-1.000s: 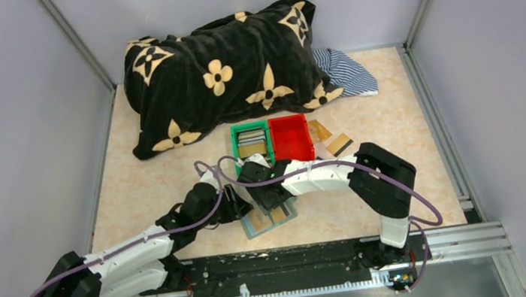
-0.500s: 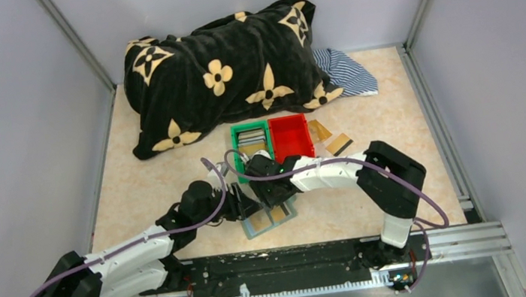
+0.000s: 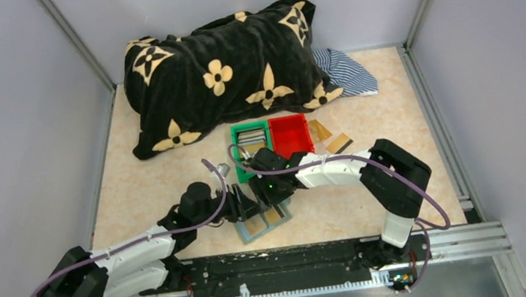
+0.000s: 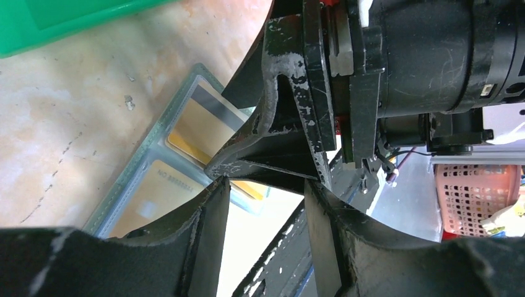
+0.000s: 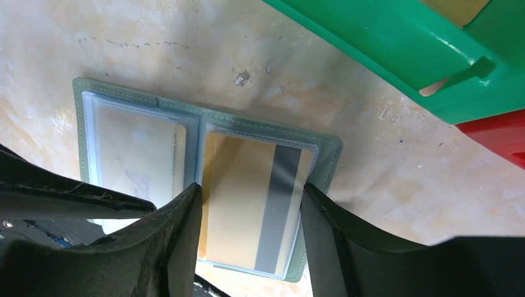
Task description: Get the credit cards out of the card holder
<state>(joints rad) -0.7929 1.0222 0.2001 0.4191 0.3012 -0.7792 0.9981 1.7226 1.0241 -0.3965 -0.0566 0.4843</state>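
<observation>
Right pincer (image 5: 249,190) spread astride gold card (image 5: 238,207) in soft holder (image 5: 199,145), left pincer (image 4: 265,189) parted, empty

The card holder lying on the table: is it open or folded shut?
Open. The card holder lies spread flat, both clear pockets facing up: a striped gold card in one, a pale card in the other.

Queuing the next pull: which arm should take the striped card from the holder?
Probably right: its open fingers straddle the striped card in the card holder; the left fingers sit at its edge.
</observation>
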